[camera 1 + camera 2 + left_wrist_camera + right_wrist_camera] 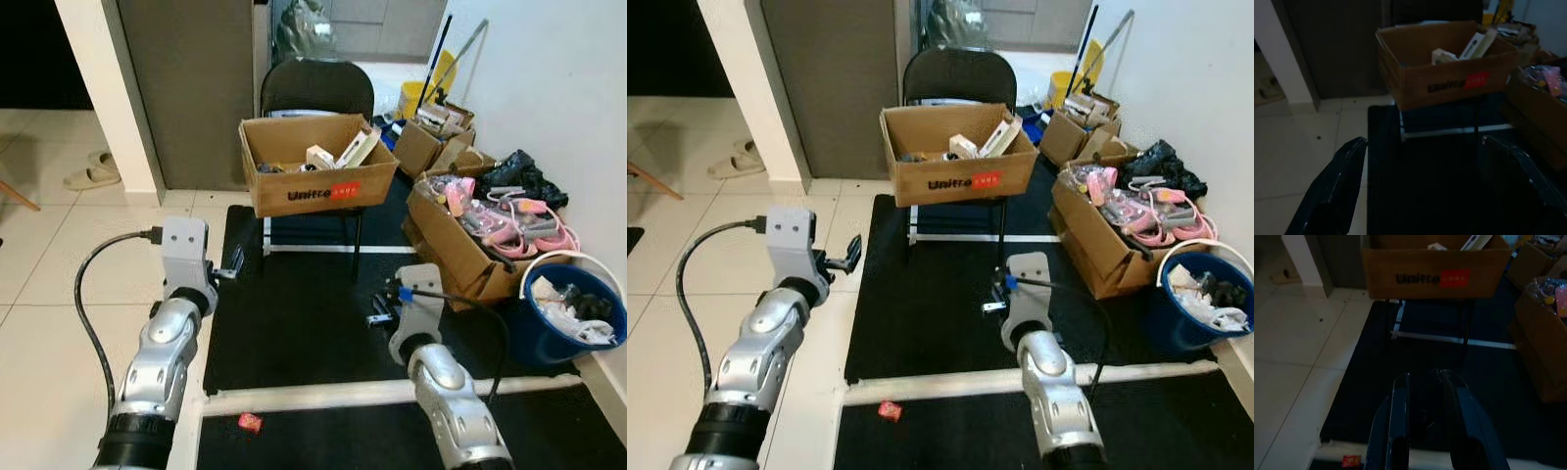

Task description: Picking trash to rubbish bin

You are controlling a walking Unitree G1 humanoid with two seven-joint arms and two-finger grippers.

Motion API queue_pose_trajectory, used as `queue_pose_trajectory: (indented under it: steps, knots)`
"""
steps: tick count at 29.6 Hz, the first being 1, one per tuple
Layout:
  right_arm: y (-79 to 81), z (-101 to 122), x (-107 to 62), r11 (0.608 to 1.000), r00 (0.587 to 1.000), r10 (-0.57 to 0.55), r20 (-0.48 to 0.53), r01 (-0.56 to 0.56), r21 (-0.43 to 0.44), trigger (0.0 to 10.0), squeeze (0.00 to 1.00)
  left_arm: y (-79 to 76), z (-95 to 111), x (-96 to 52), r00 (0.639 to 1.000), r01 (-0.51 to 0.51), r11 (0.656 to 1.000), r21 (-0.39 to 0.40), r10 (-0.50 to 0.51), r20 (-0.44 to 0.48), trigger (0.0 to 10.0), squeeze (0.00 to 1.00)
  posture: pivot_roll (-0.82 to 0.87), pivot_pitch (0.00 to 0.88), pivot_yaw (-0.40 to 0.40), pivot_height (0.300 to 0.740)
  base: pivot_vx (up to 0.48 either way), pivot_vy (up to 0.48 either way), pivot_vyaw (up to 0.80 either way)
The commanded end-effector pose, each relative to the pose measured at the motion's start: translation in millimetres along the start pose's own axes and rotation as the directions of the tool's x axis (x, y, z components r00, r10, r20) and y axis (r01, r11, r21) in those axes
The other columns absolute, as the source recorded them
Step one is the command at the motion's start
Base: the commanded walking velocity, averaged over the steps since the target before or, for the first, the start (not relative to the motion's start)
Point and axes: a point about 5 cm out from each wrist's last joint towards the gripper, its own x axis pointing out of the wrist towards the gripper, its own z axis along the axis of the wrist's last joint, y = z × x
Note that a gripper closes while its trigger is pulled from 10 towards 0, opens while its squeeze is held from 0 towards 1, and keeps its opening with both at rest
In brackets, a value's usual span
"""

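With the left gripper (1425, 191) being held spread and the right gripper (1422, 431) nearly closed on nothing, the red wrapper (250, 422) at six o'clock, well apart from the blue bin (573, 313) at four, is risking being overstepped.

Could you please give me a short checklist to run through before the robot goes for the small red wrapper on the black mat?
1. Small red wrapper located: ok, lying on the black floor mat, just this side of the white tape strip.
2. Left gripper open and holding nothing: ok, fingers wide apart.
3. Right gripper ready to grasp: not ok, fingers nearly together.
4. Either gripper at the wrapper: not ok, both held up above the floor.
5. Round blue plastic bin located: ok, by the white wall, already holding rubbish.
6. Room left in the bin: cannot tell.
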Motion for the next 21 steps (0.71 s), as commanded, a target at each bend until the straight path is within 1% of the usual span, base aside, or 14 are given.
queue_pose_trajectory:
  steps: [1, 11, 18, 21]
  knots:
    - [-3.9, -2.2, -1.7, 1.0, 1.0, -0.016, -0.005, 0.016, 0.004, 10.0, 0.0, -2.7, -0.3, 0.5, 1.0, 0.019, 1.0, 0.004, -0.019, -0.005, 10.0, 0.0, -0.08, 0.076, -0.014, 0.74, 0.364, 0.0, 0.0]
    - [-1.1, -3.5, -0.6, 0.999, 1.0, -0.017, -0.012, 0.018, 0.031, 10.0, 0.0, 0.7, 0.4, 0.6, 1.0, 0.013, 1.0, 0.01, -0.013, -0.007, 10.0, 0.0, -0.06, 0.083, -0.01, 0.74, 0.363, 0.0, 0.0]
    - [-0.8, -6.0, -0.3, 0.999, 1.0, -0.019, -0.021, 0.02, 0.041, 10.0, 0.0, 3.4, 1.2, 0.7, 1.0, 0.008, 1.0, 0.015, -0.008, -0.007, 10.0, 0.0, -0.06, 0.084, -0.01, 0.74, 0.364, 0.0, -0.73]
    - [-1.6, -5.6, 0.2, 0.999, 1.0, -0.022, -0.019, 0.023, 0.038, 10.0, 0.0, 3.4, 1.1, 0.6, 1.0, 0.008, 1.0, 0.016, -0.007, -0.007, 10.0, 0.0, -0.06, 0.086, -0.011, 0.74, 0.361, 0.0, 0.0]
